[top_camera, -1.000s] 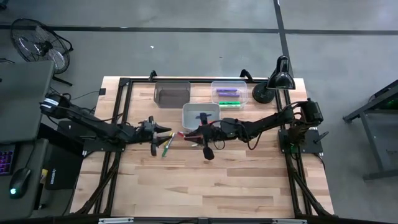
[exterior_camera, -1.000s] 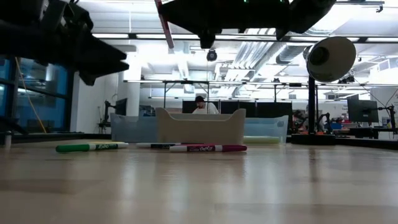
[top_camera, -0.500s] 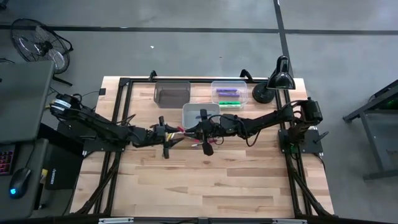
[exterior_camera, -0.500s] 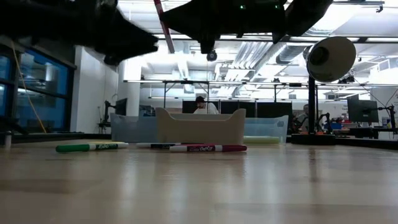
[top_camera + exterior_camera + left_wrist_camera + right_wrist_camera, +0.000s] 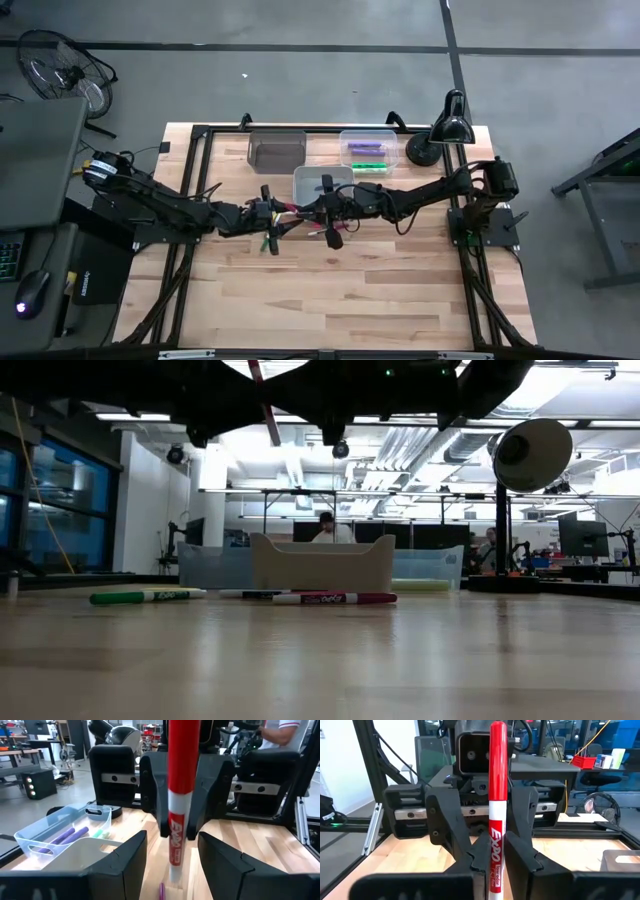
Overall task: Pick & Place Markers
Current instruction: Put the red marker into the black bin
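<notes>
Right wrist view is showing the right gripper point(image 5: 494, 854) pinching one smooth red-and-white marker point(image 5: 497, 805) upright above the wooden table point(image 5: 340, 290); the left gripper point(image 5: 170, 851) is facing it, fingers spread wide. Three thin markers, perhaps more, are lying beyond, near three plastic bins point(image 5: 323, 181).

counter point(image 5: 350, 300): pale wood planks | dark bin point(image 5: 277, 151): near far edge, left of clear bin point(image 5: 368, 148) | white bin point(image 5: 322, 180): just nearer, between those two | black desk lamp point(image 5: 440, 130): far right corner | floor fan point(image 5: 58, 70): on grey floor, off far left corner | person point(image 5: 325, 527): in room behind
</notes>
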`<action>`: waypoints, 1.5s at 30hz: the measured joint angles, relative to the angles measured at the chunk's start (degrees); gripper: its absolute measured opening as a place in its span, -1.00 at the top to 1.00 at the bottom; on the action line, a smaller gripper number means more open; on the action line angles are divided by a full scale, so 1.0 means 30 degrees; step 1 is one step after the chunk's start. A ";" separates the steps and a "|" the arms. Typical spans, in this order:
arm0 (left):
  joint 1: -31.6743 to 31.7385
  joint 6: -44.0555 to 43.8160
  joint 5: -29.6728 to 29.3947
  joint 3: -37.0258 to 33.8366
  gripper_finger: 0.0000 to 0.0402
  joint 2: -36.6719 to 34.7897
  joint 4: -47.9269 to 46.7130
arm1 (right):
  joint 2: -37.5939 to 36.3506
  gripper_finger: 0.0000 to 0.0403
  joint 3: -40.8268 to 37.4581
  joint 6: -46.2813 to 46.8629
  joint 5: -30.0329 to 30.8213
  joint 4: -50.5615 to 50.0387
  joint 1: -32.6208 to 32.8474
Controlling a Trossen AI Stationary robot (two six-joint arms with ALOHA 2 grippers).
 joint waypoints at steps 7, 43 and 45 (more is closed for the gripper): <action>0.0000 0.0000 0.0245 0.0007 0.13 0.0000 0.0230 | 0.0000 0.79 -0.0011 -0.0052 -0.0003 0.0463 -0.0015; 0.0000 0.0015 0.0124 0.0007 0.53 0.0372 0.0960 | 0.0007 0.82 -0.0016 0.0082 -0.0175 0.0933 0.0007; 0.0000 0.0079 0.0124 0.0007 0.66 0.0372 0.0940 | 0.0007 0.83 -0.0016 0.0085 -0.0175 0.0933 0.0007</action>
